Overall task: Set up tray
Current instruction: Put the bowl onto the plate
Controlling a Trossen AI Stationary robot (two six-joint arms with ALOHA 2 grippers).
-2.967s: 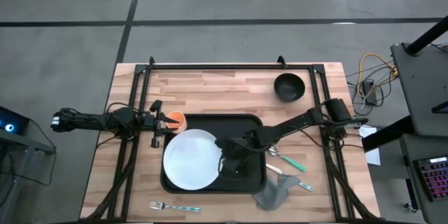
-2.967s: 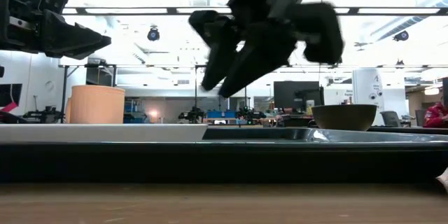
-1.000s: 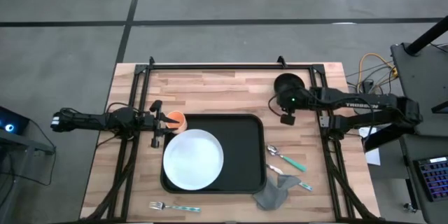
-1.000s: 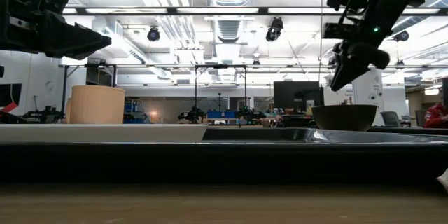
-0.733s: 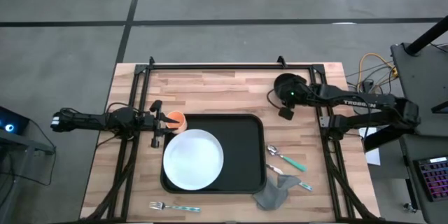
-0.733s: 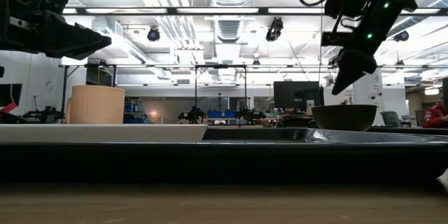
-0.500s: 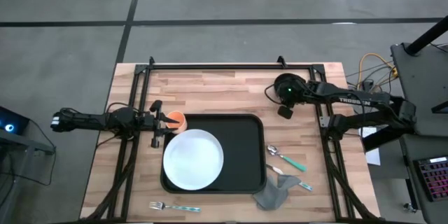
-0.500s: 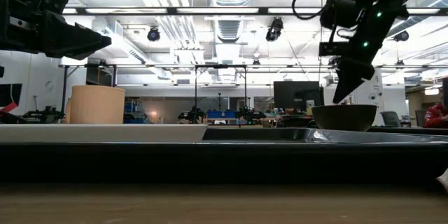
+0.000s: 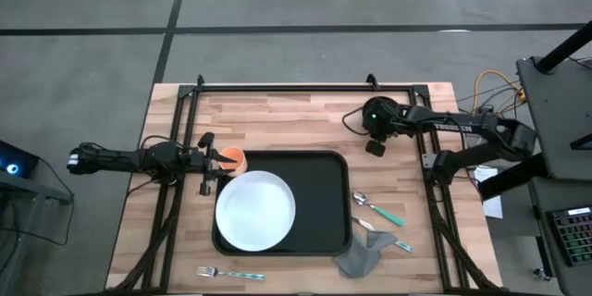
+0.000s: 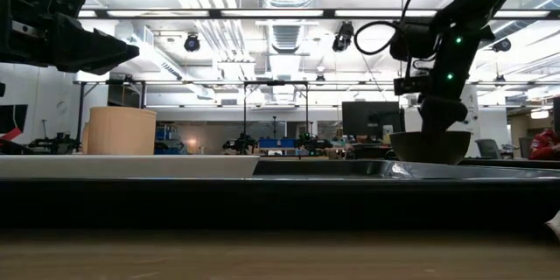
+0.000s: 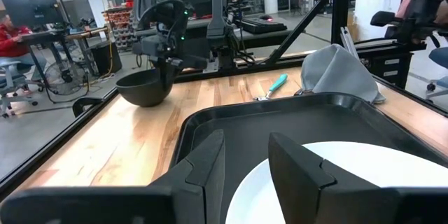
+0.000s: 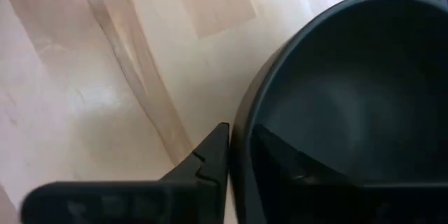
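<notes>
Now the right gripper (image 12: 238, 157) is down on the dark bowl (image 11: 145, 87) near the table's (image 9: 277, 116) far right corner, one finger outside the smooth rounded wall and one inside, pinching the thin rim. From the low view the matte bowl sits flat on the pale wooden planks, the arm standing over it. The tray (image 9: 328, 203), a wide flat black rectangle with rounded corners and a low raised rim, lies at the middle of the table toward the near edge, carrying a round glossy white plate (image 9: 255, 210) on its left half. The left gripper (image 11: 245, 168) waits by the tray's far left corner, fingers slightly apart and empty, beside a small orange cup (image 9: 233, 158). Right of the tray lie a teal-handled spoon (image 9: 379, 209) and a crumpled grey cloth napkin (image 9: 359, 255); a fork (image 9: 228, 274) rests at the near edge
</notes>
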